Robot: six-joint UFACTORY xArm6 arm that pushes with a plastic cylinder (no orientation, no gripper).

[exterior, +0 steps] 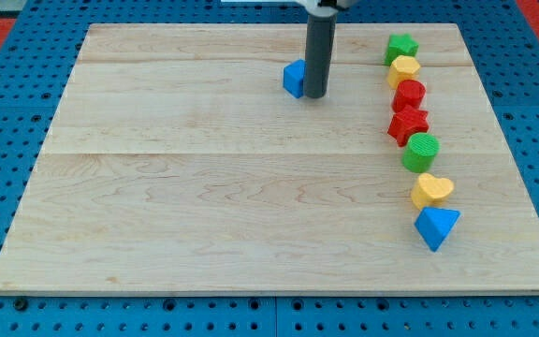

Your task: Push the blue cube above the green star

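Note:
The blue cube [294, 79] sits on the wooden board near the view's top centre. My tip [315, 95] rests on the board right against the cube's right side. The green star [401, 47] lies near the view's top right, at the head of a column of blocks. The cube is well to the left of the star and slightly lower in the view.
Below the green star runs a column of blocks: a yellow hexagon [403, 69], a red cylinder [408, 94], a red star [408, 124], a green cylinder [421, 151], a yellow heart [431, 190], a blue triangle [436, 227]. The board's top edge [251, 26] lies close above the cube.

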